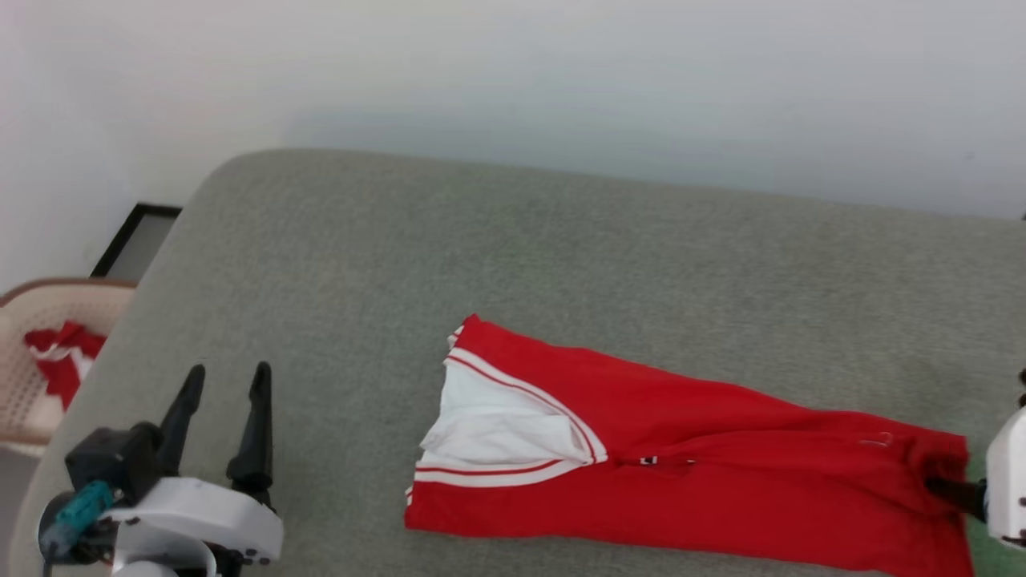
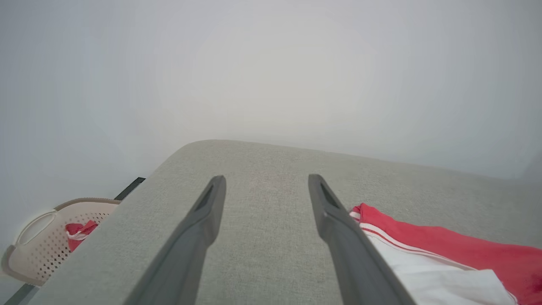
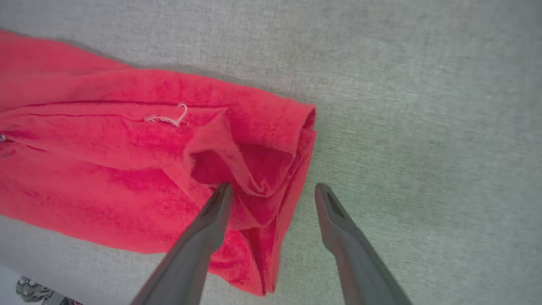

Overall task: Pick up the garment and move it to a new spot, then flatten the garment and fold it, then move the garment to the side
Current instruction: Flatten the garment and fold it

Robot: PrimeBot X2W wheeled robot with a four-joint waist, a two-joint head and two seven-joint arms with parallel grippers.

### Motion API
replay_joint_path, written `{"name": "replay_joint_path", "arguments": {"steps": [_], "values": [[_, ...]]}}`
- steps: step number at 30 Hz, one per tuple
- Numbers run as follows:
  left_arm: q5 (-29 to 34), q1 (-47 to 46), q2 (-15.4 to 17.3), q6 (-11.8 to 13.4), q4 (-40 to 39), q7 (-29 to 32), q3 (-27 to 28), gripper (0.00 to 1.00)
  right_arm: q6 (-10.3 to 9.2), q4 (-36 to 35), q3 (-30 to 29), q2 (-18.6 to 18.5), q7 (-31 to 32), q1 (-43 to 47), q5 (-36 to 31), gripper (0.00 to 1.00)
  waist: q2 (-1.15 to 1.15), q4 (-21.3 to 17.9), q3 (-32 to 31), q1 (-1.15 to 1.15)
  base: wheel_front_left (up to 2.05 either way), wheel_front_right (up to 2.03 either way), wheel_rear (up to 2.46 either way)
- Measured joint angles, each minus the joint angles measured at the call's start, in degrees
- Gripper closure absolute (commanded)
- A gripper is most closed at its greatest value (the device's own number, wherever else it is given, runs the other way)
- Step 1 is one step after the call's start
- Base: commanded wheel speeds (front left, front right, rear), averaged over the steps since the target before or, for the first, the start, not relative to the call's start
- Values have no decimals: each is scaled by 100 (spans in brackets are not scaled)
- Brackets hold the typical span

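One shirt is lying folded into a long strip on the grey pad, with a white sleeve showing at its left end. The right gripper is sitting at its right end, fingers spread, one over cloth and one over bare pad. The left gripper is hanging spread, well apart. A basket is holding red cloth.

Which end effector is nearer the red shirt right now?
Right. The right end effector is open at the hem end of the red shirt, one finger above the fabric. The left end effector is open over bare grey padding, apart from the sleeve end.
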Motion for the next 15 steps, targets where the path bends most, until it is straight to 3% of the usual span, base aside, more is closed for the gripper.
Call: {"name": "replay_joint_path", "arguments": {"steps": [9,10,11,15], "values": [[643,302,-910,-560,119,-1,869,0,-3,501,-131,361,135,-141,-233,0,0,301,332,0,0,0,0],[692,329,-999,-614,143,-1,962,0,-4,526,-112,365,134,-158,-220,27,0,325,369,0,0,0,0],[758,347,-1088,-671,167,0,1031,0,-7,538,-59,355,135,-183,-190,98,0,347,405,0,0,0,0],[990,380,-1370,-880,218,-2,1369,0,-10,511,97,308,159,-266,60,100,0,410,526,0,0,0,0]]}}
